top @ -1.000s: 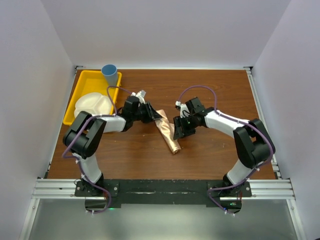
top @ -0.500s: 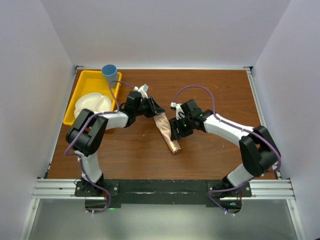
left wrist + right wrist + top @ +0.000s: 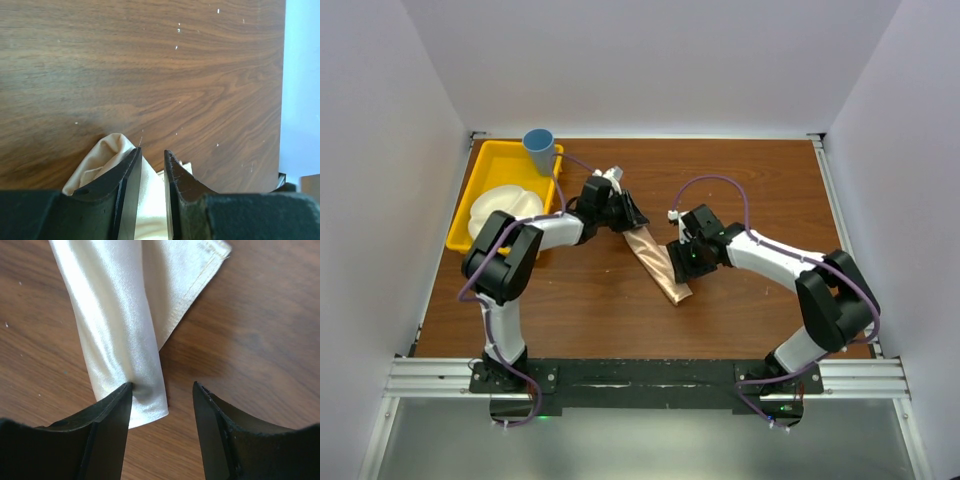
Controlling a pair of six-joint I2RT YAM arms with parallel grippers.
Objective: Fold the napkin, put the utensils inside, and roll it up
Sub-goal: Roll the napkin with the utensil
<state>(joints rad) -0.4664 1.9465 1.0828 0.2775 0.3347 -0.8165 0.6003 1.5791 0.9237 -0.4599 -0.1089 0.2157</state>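
Pinching the far end of the rolled napkin (image 3: 102, 162), the left pincer (image 3: 152, 151) holds its fingers (image 3: 127, 175) nearly together; the right pincer (image 3: 162, 385) stands spread (one finger touches the roll's near end). The napkin lies slantwise at mid tabletop (image 3: 740, 180), right of the yellow tray (image 3: 495, 165).

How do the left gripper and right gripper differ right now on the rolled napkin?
The left gripper has narrow jaws pinching the napkin; the right gripper stands wide open, one finger touching the roll's side. The left gripper is at the roll's far end, the right gripper at its near end. The right points mostly down at the table; the left is tilted well over to the side.
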